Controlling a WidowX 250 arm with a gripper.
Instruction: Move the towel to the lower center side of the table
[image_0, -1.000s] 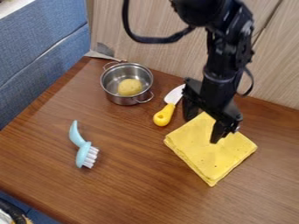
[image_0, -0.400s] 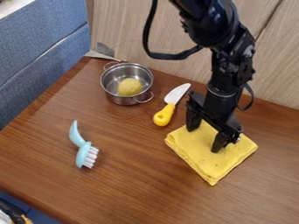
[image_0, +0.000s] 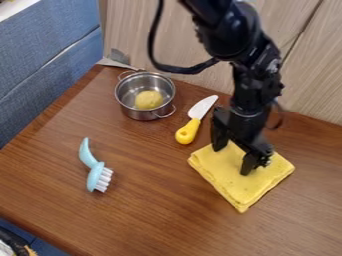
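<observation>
The claw (image_0: 232, 159) stands spread wide with nothing pinched, its tips at the folded yellow towel (image_0: 242, 189) on the right part of the worktop (image_0: 153, 210); whether they press into the cloth I cannot tell. The claw hides the towel's upper part, and a dark object (image_0: 13, 242) at the lower left corner is cut off and unclear.

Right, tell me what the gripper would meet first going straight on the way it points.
The folded yellow towel, most likely: the gripper points down at it, fingers apart. Whether the tips already touch it, this slanted view leaves unclear.
</observation>
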